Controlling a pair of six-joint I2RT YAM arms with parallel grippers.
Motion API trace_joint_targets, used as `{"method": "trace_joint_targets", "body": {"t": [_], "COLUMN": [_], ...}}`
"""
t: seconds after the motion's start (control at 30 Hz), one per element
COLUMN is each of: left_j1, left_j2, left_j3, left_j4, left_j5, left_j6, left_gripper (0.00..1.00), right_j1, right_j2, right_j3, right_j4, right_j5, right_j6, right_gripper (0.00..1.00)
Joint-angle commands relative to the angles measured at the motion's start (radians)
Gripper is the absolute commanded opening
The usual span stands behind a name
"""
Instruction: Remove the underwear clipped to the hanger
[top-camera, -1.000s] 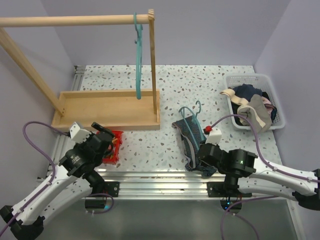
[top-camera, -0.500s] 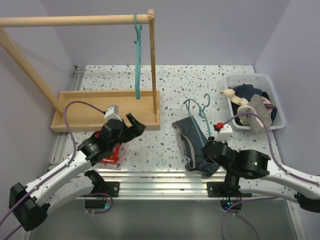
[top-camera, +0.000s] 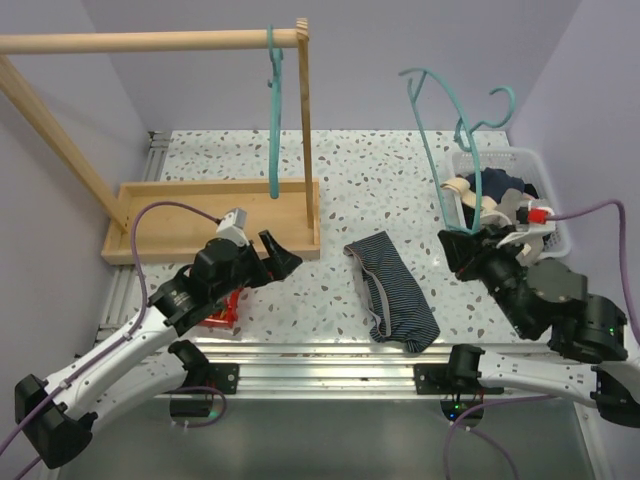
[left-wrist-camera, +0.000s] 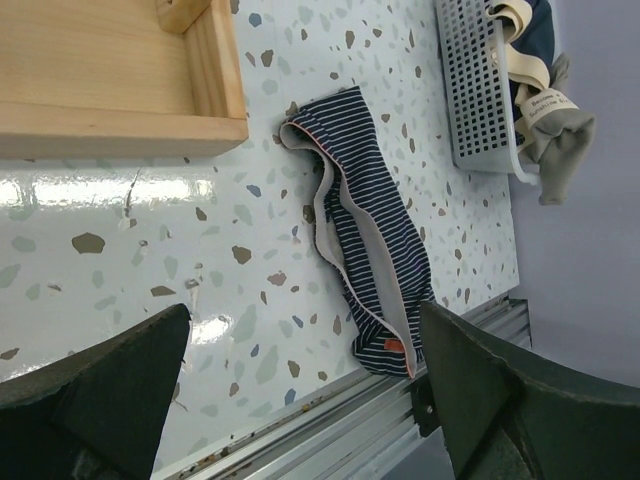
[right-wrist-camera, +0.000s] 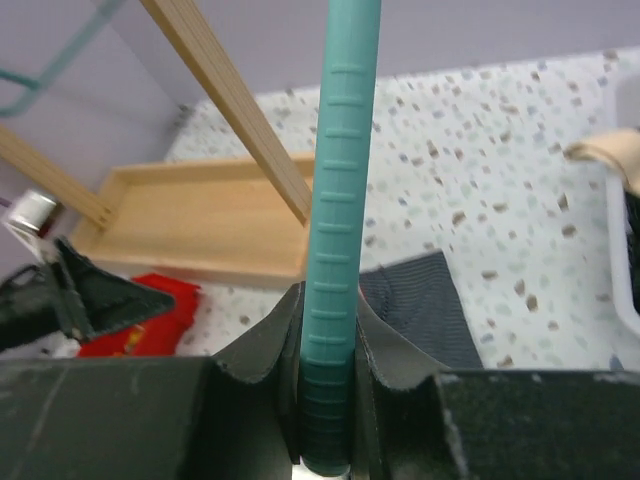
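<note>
my right gripper (right-wrist-camera: 330, 335) is clamped on the bare teal hanger (right-wrist-camera: 340, 150), held high so the striped underwear (top-camera: 392, 290) lies free on the surface (top-camera: 350, 170) beside the wooden rack base (top-camera: 215, 215), where my left gripper (top-camera: 282, 255) gapes empty.

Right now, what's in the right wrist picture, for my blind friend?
The right gripper clamps a teal hanger bar running straight up the picture. Behind it, striped underwear lies on the speckled table near a wooden rack.

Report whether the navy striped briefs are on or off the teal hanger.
Off. The navy striped cloth briefs lie on the speckled table; the right pincer holds the teal plastic hanger aloft, bare.
</note>
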Motion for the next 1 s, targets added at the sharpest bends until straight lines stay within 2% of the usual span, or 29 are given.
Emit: {"method": "trace_joint_targets", "body": {"t": [0.0,0.03,0.1,0.13,0.37,0.43,0.47,0.57,0.63,0.83,0.97], "left_j1": [0.001,0.003,0.003,0.003,0.003,0.003,0.003,0.001,0.003,0.003,0.003], "left_j2": [-0.048,-0.057,-0.088,-0.109,-0.175,-0.204,-0.215,-0.267,-0.307,-0.387,-0.396], "left_j3": [0.0,0.001,0.006,0.007,0.056,0.058,0.061,0.07,0.081,0.148,0.188], "left_j4": [-0.033,-0.043,-0.071,-0.082,-0.203,-0.224,-0.252,-0.307,-0.346,-0.499,-0.565], "left_j5": [0.013,0.008,-0.006,-0.016,-0.059,-0.072,-0.079,-0.102,-0.128,-0.19,-0.213], "left_j6": [0.023,0.021,0.02,0.017,0.003,-0.008,-0.012,-0.031,-0.049,-0.089,-0.094], "left_gripper": [1.0,1.0,1.0,1.0,1.0,1.0,1.0,1.0,1.0,1.0,1.0], "right_j1": [0.001,0.001,0.001,0.001,0.001,0.001,0.001,0.001,0.001,0.004,0.044], "right_j2": [0.002,0.006,0.042,0.06,0.262,0.301,0.322,0.442,0.506,0.632,0.749], "right_j3": [0.091,0.112,0.146,0.186,0.352,0.381,0.4,0.483,0.528,0.597,0.67], "right_j4": [0.32,0.391,0.426,0.43,0.39,0.373,0.355,0.214,0.168,0.124,0.179], "right_j5": [-0.065,-0.097,-0.197,-0.313,-0.689,-0.76,-0.85,-0.956,-0.953,-0.785,-0.684], "right_j6": [-0.246,-0.275,-0.274,-0.272,-0.228,-0.22,-0.219,-0.209,-0.2,-0.166,-0.205], "right_gripper": [0.0,0.0,0.0,0.0,0.0,0.0,0.0,0.0,0.0,0.0,0.0]}}
